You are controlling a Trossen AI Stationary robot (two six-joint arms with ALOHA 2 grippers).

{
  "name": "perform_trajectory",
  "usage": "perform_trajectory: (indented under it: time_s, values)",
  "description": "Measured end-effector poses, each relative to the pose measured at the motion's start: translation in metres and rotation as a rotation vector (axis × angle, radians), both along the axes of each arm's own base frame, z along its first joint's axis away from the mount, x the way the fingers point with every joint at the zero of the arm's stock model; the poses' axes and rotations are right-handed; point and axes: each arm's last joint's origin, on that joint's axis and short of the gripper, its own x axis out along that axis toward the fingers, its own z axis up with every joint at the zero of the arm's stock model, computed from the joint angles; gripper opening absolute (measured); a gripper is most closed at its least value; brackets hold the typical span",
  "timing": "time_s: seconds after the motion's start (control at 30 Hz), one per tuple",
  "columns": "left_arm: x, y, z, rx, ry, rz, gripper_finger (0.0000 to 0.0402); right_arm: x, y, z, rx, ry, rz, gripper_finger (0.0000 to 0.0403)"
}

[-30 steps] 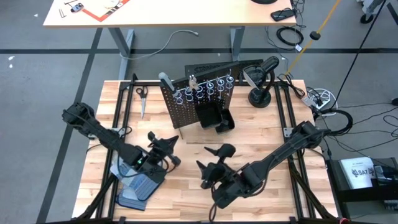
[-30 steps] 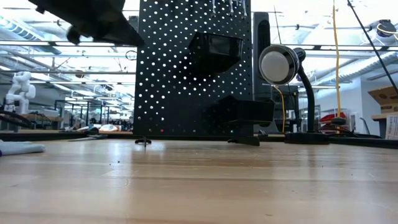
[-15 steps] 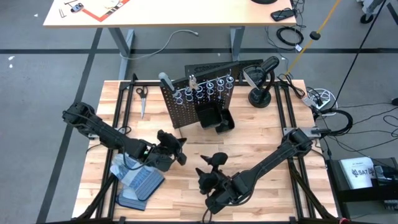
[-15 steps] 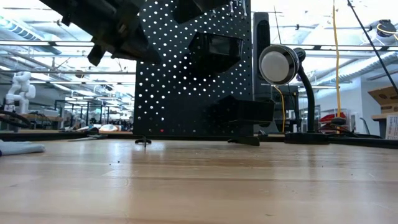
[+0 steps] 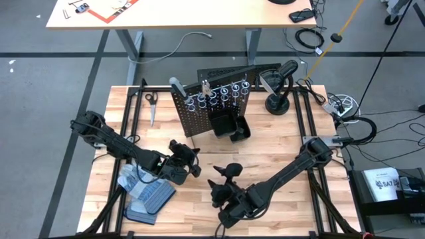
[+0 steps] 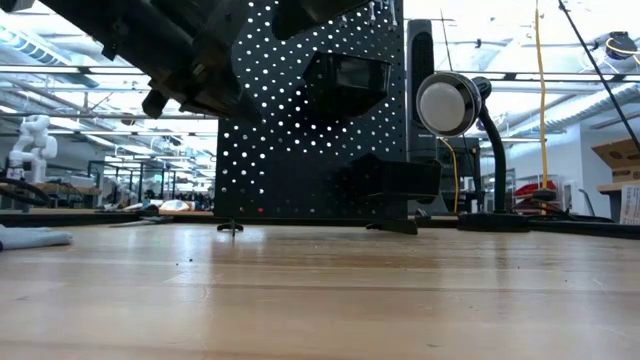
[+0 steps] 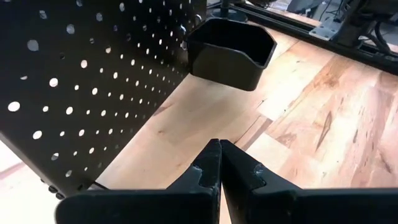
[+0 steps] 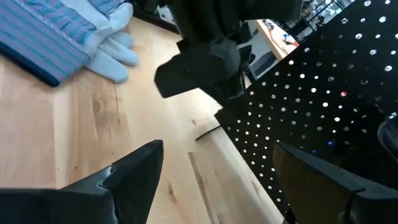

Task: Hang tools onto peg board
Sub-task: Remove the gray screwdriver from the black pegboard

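Both grippers hover empty in front of the peg board [image 5: 211, 109], where tools [image 5: 219, 93] already hang: left gripper [image 5: 188, 159] pinched together, right gripper [image 5: 226, 176] spread apart, risking collision between the 2.

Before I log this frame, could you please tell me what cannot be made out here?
- High view: silver tools in the black perforated peg board's ring holders, too small to identify.
- Low view: peg board's top, cut off by the edge.
- Left wrist view: board's upper part, out of frame.
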Motion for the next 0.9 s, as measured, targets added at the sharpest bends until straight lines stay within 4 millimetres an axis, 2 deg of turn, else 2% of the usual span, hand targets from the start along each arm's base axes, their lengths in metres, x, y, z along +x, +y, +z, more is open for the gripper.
perform_trajectory:
  time_s: [0.27,0.37,0.5,0.57,0.77,0.9]
  values:
    - [0.001,-0.002,0.001,0.041,0.045,-0.055,0.0011,0.021,-0.025,0.005,-0.046,0.01,-0.015,0.0297]
    - [0.003,-0.003,0.013,0.058,0.032,-0.073,0.0011,0.031,-0.031,0.01,-0.058,-0.021,-0.004,0.0297]
    - [0.0,-0.008,0.042,0.13,0.014,-0.145,0.0011,0.04,-0.03,0.022,-0.111,-0.035,0.067,0.0297]
    - [-0.005,-0.01,0.066,0.185,-0.013,-0.186,0.0011,0.043,-0.029,0.03,-0.16,-0.041,0.1,0.0297]
    - [-0.043,-0.005,0.137,0.367,-0.141,-0.165,0.0011,0.054,-0.035,0.068,-0.208,-0.105,0.189,0.0297]
    - [-0.062,0.003,0.159,0.369,-0.204,-0.162,0.0011,0.06,-0.045,0.08,-0.175,-0.163,0.173,0.0297]
